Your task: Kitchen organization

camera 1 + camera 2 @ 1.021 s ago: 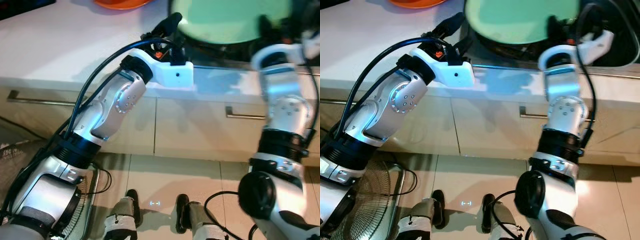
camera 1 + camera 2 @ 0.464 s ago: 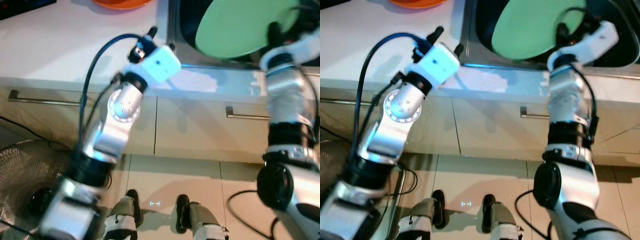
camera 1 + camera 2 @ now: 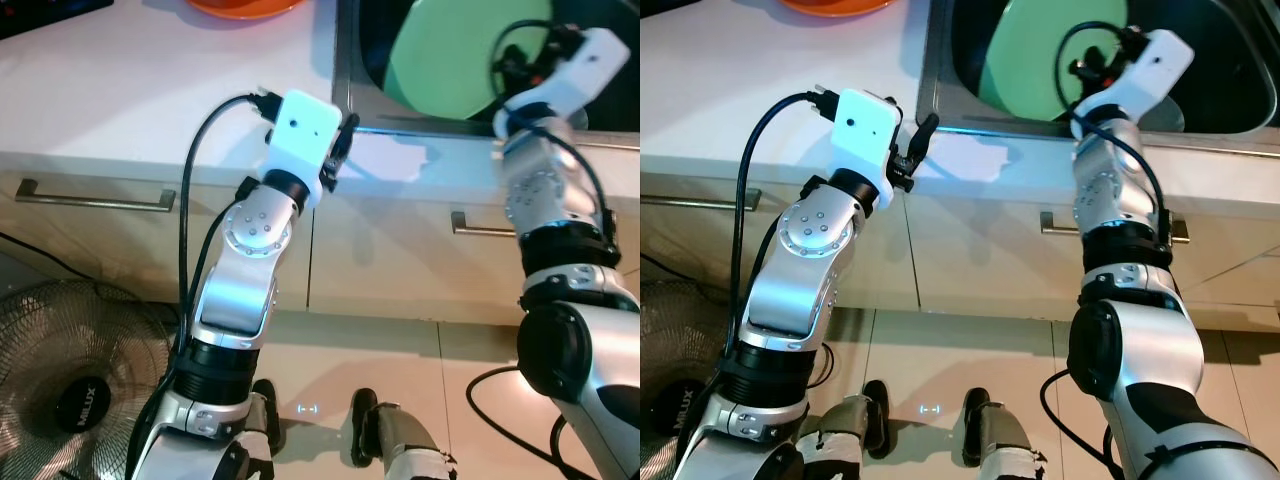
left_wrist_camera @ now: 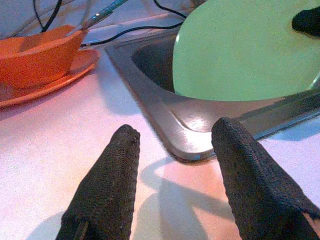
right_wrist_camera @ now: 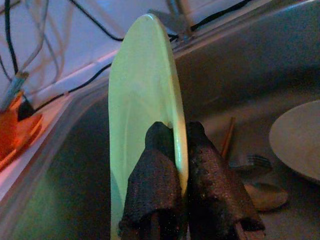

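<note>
A round light-green plate [image 3: 450, 55] stands tilted on its edge inside the steel sink [image 4: 150, 95]. My right gripper [image 5: 175, 132] is shut on the plate's rim, one black finger on each face. My left gripper [image 4: 175, 129] is open with nothing between its fingers. It hovers just above the white counter [image 3: 150, 90], beside the sink's near left corner and apart from the plate.
An orange bowl on an orange plate [image 4: 40, 55] sits on the counter behind my left gripper. A white dish [image 5: 300, 140], a fork [image 5: 252, 162] and chopsticks lie on the sink bottom. Drawers with bar handles [image 3: 90, 200] front the counter. A floor fan [image 3: 70, 370] stands at my left.
My left gripper has come away from the plate and swung back over the counter. The right gripper has turned the plate from lying flat to standing on edge, lower in the sink.
</note>
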Robot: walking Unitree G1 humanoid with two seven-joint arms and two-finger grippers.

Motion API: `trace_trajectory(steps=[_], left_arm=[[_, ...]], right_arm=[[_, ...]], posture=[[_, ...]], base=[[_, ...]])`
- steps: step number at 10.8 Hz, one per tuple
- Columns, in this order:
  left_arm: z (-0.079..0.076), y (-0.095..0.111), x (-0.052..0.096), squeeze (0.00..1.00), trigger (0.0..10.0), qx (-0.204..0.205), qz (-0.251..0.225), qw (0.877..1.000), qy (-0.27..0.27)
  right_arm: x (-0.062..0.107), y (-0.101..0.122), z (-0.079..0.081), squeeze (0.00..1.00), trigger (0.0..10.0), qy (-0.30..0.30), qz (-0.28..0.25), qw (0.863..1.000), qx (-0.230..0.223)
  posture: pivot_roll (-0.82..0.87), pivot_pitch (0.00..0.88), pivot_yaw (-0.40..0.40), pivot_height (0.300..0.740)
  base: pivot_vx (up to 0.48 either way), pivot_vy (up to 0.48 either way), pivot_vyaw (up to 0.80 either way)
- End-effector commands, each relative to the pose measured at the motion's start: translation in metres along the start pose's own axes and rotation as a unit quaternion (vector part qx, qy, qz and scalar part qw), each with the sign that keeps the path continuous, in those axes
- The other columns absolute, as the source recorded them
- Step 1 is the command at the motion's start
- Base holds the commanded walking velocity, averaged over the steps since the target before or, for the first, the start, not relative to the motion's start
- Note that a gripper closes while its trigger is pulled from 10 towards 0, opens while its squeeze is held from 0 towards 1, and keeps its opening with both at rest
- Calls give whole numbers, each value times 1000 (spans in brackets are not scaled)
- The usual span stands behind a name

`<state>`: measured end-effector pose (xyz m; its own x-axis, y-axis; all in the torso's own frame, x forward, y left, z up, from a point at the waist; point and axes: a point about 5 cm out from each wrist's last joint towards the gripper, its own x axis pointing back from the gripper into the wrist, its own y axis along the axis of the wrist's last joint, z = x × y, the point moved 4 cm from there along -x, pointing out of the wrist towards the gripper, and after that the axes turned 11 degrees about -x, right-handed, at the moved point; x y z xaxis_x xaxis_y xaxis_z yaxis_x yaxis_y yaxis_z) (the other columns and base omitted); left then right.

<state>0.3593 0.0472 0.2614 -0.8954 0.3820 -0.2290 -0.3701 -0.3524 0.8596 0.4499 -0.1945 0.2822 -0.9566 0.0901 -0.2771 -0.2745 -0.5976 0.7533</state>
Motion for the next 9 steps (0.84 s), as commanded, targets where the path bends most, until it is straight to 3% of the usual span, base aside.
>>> trace_trajectory(steps=[1, 3, 4, 5, 7, 9], left_arm=[[-4, 0, 3, 0, 10000, 7, 6, 1000, -4], [-3, -6, 4, 0, 10000, 17, 17, 1000, 3], [-1, -7, 5, 0, 10000, 25, 20, 999, 12], [0, -6, 5, 0, 10000, 27, 19, 999, 14], [8, -5, 4, 0, 10000, 25, 11, 999, 33], [31, -3, 4, 0, 10000, 2, -6, 997, 82]], right_arm=[[1, -13, 0, 1000, 10000, 1, 21, 1000, 2], [2, -21, 2, 1000, 10000, 11, 27, 999, 13], [3, -23, 3, 855, 10000, 16, 29, 999, 15], [3, -23, 4, 0, 10000, 19, 29, 999, 16], [4, -23, 14, 0, 10000, 39, 19, 999, 25], [15, -20, 35, 0, 10000, 88, -15, 993, 78]], posture=[[191, 293, -56, 740], [188, 295, -57, 740], [185, 296, -58, 740], [185, 296, -58, 740], [182, 298, -56, 740], [174, 302, -54, 740]], base=[[0, 0, 0], [0, 0, 0], [0, 0, 0], [0, 0, 0], [0, 0, 0], [0, 0, 0]])
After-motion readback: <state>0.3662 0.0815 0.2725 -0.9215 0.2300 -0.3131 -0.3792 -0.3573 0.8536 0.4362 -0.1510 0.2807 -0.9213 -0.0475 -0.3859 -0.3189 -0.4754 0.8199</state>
